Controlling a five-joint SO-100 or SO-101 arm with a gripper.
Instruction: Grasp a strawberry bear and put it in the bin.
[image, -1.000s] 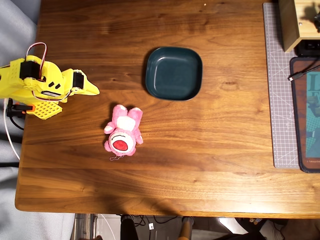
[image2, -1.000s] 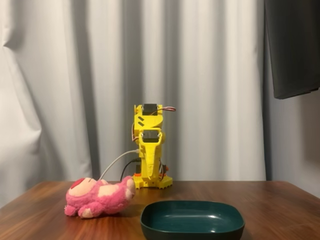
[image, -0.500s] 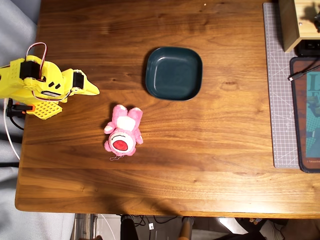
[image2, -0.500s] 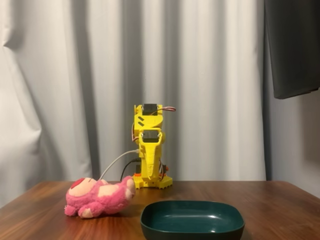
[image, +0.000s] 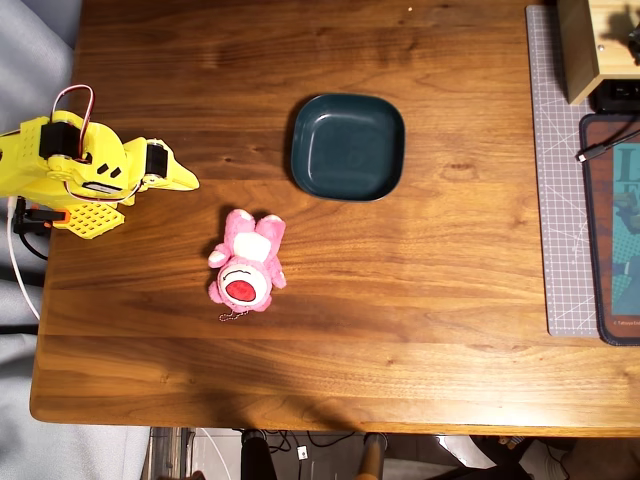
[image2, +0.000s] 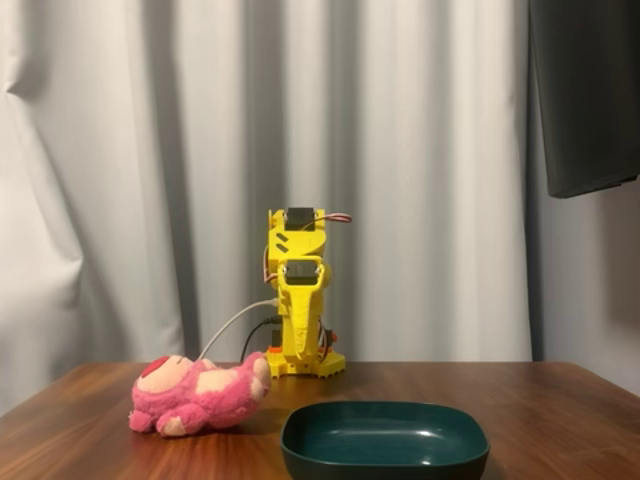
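Observation:
The strawberry bear (image: 245, 262) lies on its back on the wooden table, head toward the near edge in the overhead view, its red mouth up and a small keychain below the head. In the fixed view the strawberry bear (image2: 195, 395) lies left of the bin (image2: 385, 460). The dark teal bin (image: 297, 150) is empty and sits up and to the right of the bear. My yellow gripper (image: 192, 183) rests folded at the table's left edge, fingers together in a point, holding nothing, about a bear's length from the plush.
A grey cutting mat (image: 555, 170) runs down the right side, with a tan wooden box (image: 590, 45) at its top and a dark pad (image: 612, 230) with a cable beside it. White curtains (image2: 120, 180) hang behind the arm's base (image2: 300, 362).

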